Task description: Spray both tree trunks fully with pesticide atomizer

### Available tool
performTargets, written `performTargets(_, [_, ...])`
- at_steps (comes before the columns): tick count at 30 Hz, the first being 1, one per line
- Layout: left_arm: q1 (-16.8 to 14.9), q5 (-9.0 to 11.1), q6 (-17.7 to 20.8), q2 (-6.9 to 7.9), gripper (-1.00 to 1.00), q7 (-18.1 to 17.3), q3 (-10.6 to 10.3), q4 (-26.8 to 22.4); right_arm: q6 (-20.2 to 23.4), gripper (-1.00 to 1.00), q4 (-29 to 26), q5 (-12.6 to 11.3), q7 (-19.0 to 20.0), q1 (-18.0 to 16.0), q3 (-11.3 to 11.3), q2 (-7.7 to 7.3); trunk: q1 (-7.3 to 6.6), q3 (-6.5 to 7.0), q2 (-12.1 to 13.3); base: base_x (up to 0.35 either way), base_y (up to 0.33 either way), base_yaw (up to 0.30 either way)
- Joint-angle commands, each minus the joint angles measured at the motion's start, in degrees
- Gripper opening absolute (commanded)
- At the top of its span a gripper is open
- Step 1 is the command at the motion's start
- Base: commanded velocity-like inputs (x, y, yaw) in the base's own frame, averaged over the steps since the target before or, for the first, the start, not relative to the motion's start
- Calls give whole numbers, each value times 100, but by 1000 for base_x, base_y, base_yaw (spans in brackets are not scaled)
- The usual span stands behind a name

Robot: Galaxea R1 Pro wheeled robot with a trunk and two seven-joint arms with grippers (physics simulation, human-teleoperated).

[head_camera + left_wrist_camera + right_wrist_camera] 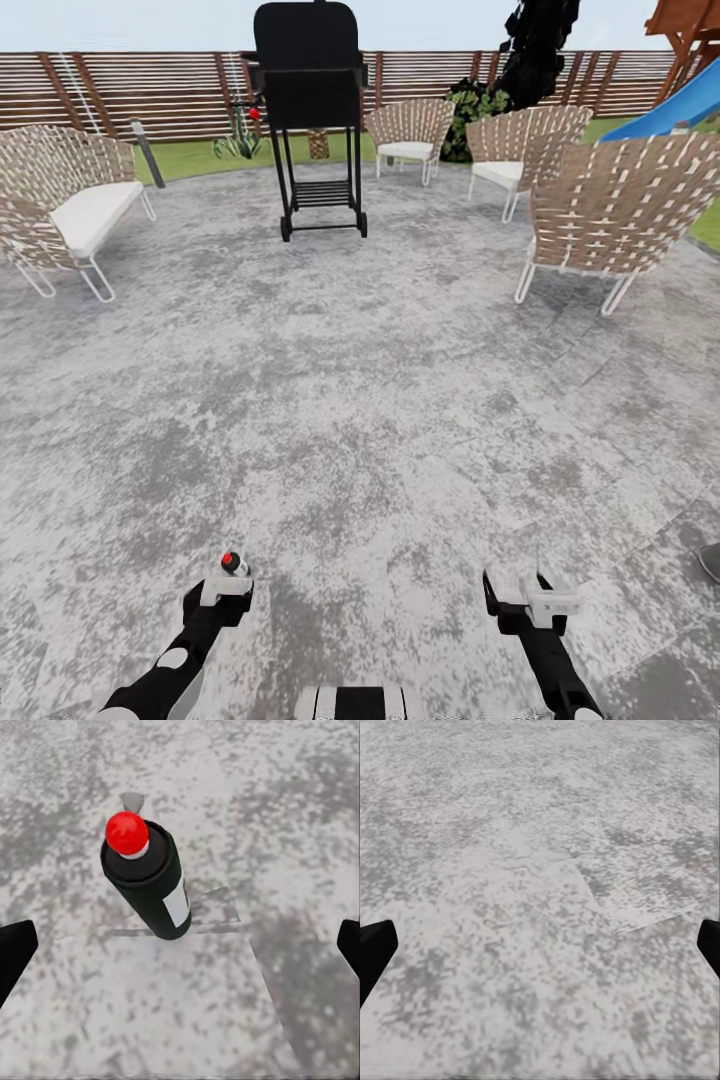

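Left wrist view: the sprayer [148, 880] stands upright on the paved floor [247, 802] between the left tool's [180, 945] spread fingers; the right tool [540, 945] is spread too.

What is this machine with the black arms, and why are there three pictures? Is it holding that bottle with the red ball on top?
It is a robot on wheels with two arms, standing on a grey stone patio. The big picture comes from a camera on its head, looking down over both arms. The other two come from small cameras near each hand.

The left hand is open above the dark green spray bottle with a red tip. The bottle stands on the ground and is not held yet. The right hand is open too, with bare stone beneath it.

Further off stand a black grill on wheels, woven chairs and a brown slatted wooden fence.
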Motion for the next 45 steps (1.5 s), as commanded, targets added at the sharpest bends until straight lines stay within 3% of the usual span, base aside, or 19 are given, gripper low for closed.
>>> performTargets(1, [0, 1, -1, 0, 100, 0, 1, 0, 0, 100, -1, 1, 0, 0, 0, 0, 2, -32, -2, 0, 0, 0])
performTargets(11, [2, 4, -20, 8, 100, 0, 11, 8, 0, 100, 0, -2, 0, 0, 0, 0, 28, -346, -15, 0, 0, 0])
performTargets(15, [0, 4, -21, 9, 100, 0, 12, 10, -1, 100, 0, 2, 0, 0, 0, 0, 28, -383, -15, 0, 0, 0])
performTargets(45, [0, 4, -21, 0, 100, 1, 38, 8, 1, 100, 7, -1, 0, 0, 9, 0, 28, -407, -15, 77, 34, 0])
